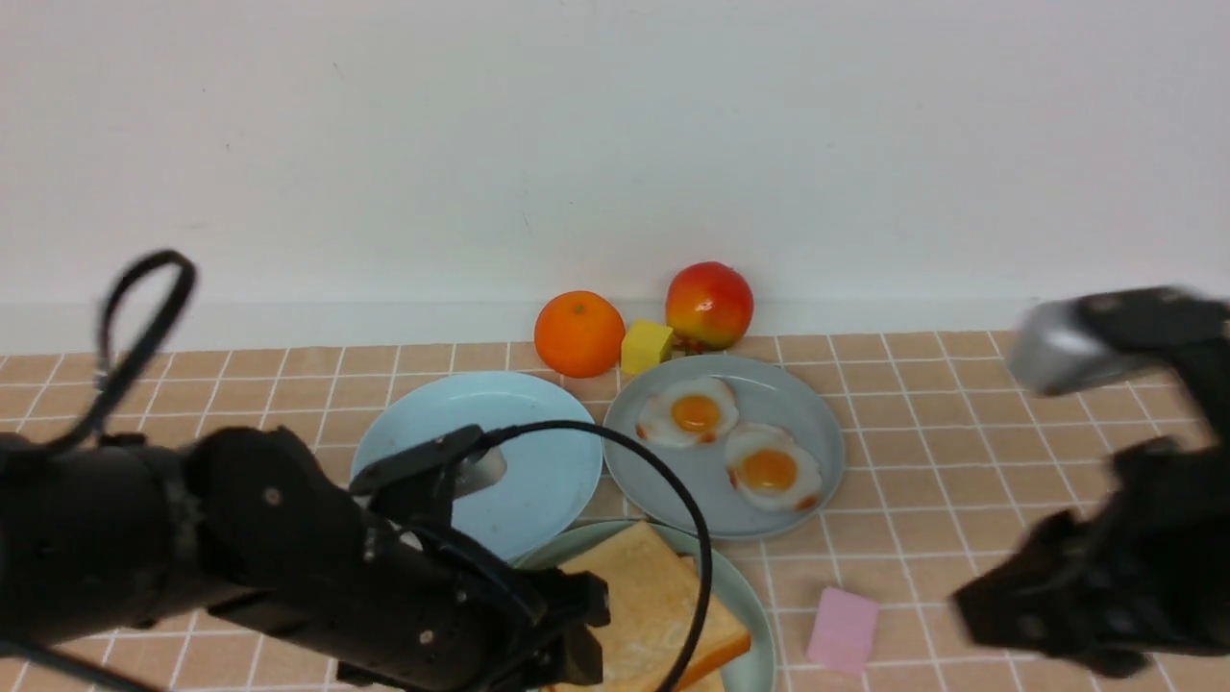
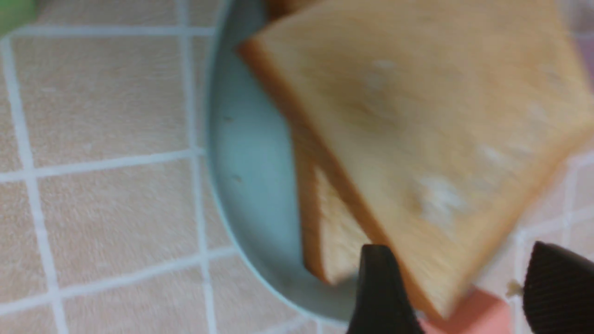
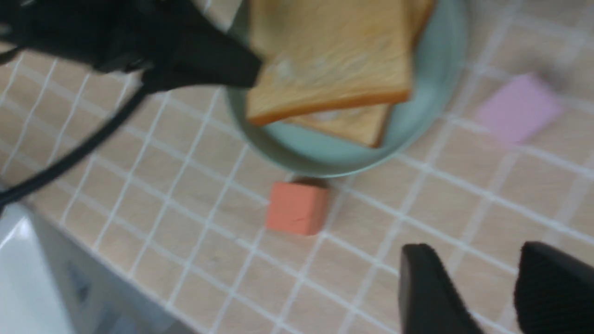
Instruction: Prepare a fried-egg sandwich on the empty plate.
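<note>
your left gripper (image 2: 457, 278) reaches over the mint-green plate (image 1: 757, 620), fingers well apart around one corner of the top toast slice (image 1: 644, 596) and gripping nothing. that corner seems to overhang the rim, which leaves the fingers room. your right gripper (image 3: 482, 273) hangs right of that plate, parted and empty. behind the plate, the grey-blue plate (image 1: 817, 418) holds two eggs (image 1: 689, 413). the top slice lies skewed over the lower slice (image 2: 329, 232), so i'd judge it must lift off before an egg goes between.
</note>
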### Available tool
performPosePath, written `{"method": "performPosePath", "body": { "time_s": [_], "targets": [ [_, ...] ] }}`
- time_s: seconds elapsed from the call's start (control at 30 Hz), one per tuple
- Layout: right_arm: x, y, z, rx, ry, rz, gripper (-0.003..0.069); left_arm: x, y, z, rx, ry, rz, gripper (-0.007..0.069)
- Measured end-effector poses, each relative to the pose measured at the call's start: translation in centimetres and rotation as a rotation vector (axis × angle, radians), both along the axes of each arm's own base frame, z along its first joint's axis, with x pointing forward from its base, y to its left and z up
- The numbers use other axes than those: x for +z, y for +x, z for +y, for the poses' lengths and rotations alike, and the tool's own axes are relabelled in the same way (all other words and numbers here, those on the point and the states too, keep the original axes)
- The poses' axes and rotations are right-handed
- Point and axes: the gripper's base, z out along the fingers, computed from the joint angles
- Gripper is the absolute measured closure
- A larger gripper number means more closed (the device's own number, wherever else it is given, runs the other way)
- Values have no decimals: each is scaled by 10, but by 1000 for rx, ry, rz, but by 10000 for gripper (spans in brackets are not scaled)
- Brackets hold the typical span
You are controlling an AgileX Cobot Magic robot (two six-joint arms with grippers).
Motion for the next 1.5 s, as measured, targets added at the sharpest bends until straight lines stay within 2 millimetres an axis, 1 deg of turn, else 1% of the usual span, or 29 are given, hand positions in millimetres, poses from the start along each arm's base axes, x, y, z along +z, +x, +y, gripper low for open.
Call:
{"method": "performPosePath", "body": {
  "time_s": [0.1,0.17,0.2,0.23,0.27,0.3,0.37,0.4,0.43,0.47,0.5,0.53,0.57,0.6,0.63,0.67,0.7,0.77,0.8,0.9,0.97,1.07,1.17,1.5],
  "targets": [
    [15,-23,-19,-58,-5,-108,487,19,-8,5,-38,-7,-51,188],
    [21,-46,-35,-91,14,-205,556,35,-16,10,-60,-21,-99,188],
    [23,-58,-41,-100,33,-251,580,45,-22,13,-72,-35,-126,193],
    [20,-71,-49,-110,57,-299,622,54,-28,16,-82,-48,-147,200],
    [19,-73,-50,-113,63,-310,629,56,-29,16,-81,-52,-153,200],
    [17,-81,-54,-118,80,-339,650,64,-35,19,-87,-66,-164,209],
    [1,-101,-65,-131,132,-437,673,90,-56,30,-96,-122,-219,256],
    [-6,-105,-67,-132,138,-451,673,97,-63,34,-100,-138,-231,277],
    [-7,-105,-67,-132,142,-461,673,100,-67,36,-104,-145,-238,289],
    [-18,-109,-69,-130,147,-485,673,108,-79,42,-106,-171,-252,331],
    [-24,-110,-70,-130,150,-498,673,113,-90,48,-108,-191,-262,372],
    [-33,-111,-71,-132,155,-509,673,116,-104,55,-111,-212,-266,436],
    [-34,-111,-71,-133,155,-510,673,119,-108,57,-108,-221,-275,446],
    [-42,-112,-71,-135,158,-513,673,120,-125,67,-114,-244,-288,526],
    [-46,-112,-71,-136,155,-509,673,119,-136,73,-119,-257,-299,578],
    [-48,-112,-72,-135,154,-507,673,118,-147,79,-127,-271,-311,620],
    [-50,-112,-72,-135,153,-505,673,116,-158,84,-135,-287,-324,638],
    [-50,-112,-72,-135,152,-505,671,112,-177,94,-138,-330,-350,638],
    [-50,-112,-72,-135,151,-505,671,111,-179,95,-138,-336,-354,638],
    [-50,-112,-72,-135,149,-506,670,106,-199,108,-144,-371,-435,638],
    [-51,-112,-72,-136,146,-507,668,104,-211,119,-151,-368,-533,638],
    [-51,-112,-72,-135,145,-506,668,104,-218,126,-147,-355,-610,638],
    [-51,-112,-72,-136,142,-508,664,104,-221,130,-146,-339,-650,638],
    [-51,-112,-72,-136,142,-508,659,102,-221,131,-139,-327,-663,638]
  ]
}}
